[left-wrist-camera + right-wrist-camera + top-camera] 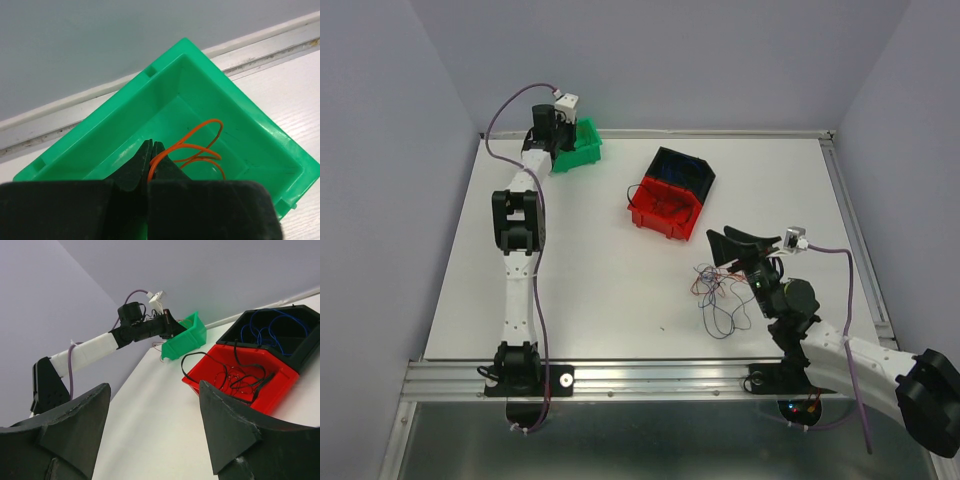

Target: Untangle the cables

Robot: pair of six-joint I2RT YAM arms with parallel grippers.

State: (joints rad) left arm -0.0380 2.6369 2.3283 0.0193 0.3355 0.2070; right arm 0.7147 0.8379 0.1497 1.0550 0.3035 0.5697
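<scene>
A loose tangle of thin cables (720, 293) in red, black and blue lies on the white table just in front of the right arm. My right gripper (742, 246) hovers above its far side, tilted up, jaws wide apart with nothing between them (152, 390). My left gripper (563, 128) is at the far left over the green bin (582, 148). In the left wrist view its jaws (152, 144) are shut on an orange cable (197, 148), which loops down into the green bin (250, 107).
A red bin (665, 208) holding black wires (240, 377) stands mid-table, with a black bin (682, 170) of blue wires (272, 327) joined behind it. The table's raised rail (660, 133) runs along the far edge, beside the walls.
</scene>
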